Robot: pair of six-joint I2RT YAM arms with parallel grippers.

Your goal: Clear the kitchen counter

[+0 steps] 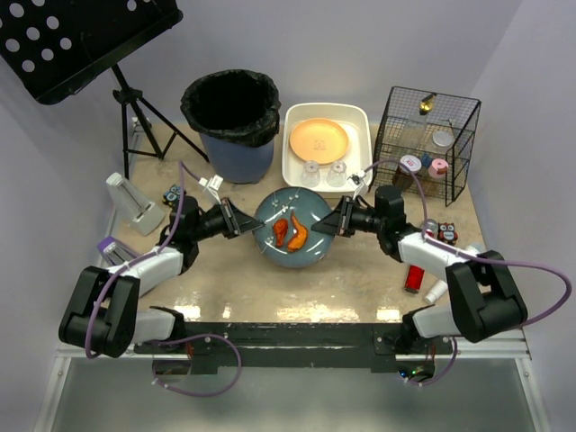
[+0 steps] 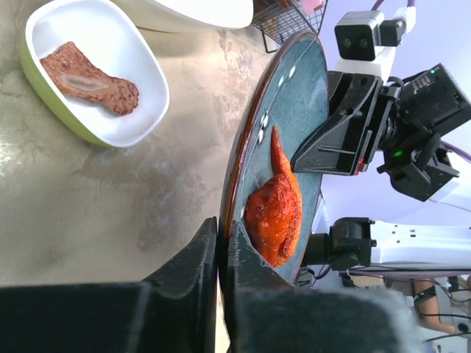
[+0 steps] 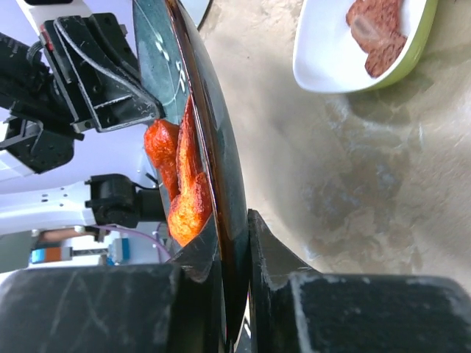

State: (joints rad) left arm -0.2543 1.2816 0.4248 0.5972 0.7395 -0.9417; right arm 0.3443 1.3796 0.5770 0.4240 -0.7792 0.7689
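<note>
A dark teal plate (image 1: 304,206) with two orange chicken pieces (image 1: 290,233) is held level above the beige kitchen counter (image 1: 360,290). My left gripper (image 1: 256,223) is shut on its left rim and my right gripper (image 1: 327,222) on its right rim. In the left wrist view the left gripper (image 2: 222,243) pinches the plate (image 2: 294,95) beside the chicken (image 2: 274,209). In the right wrist view the right gripper (image 3: 235,235) pinches the plate's edge (image 3: 221,147). A green-and-white bowl (image 2: 44,81) holding a brown meat slice (image 2: 88,77) sits on the counter below; it also shows in the right wrist view (image 3: 331,66).
A black-lined trash bin (image 1: 232,121) stands at the back. A white tub (image 1: 360,121) holds an orange plate (image 1: 318,140) and two glasses. A black wire basket (image 1: 425,144) stands back right. A red bottle (image 1: 414,277) lies at the right, and small items (image 1: 133,202) at the left.
</note>
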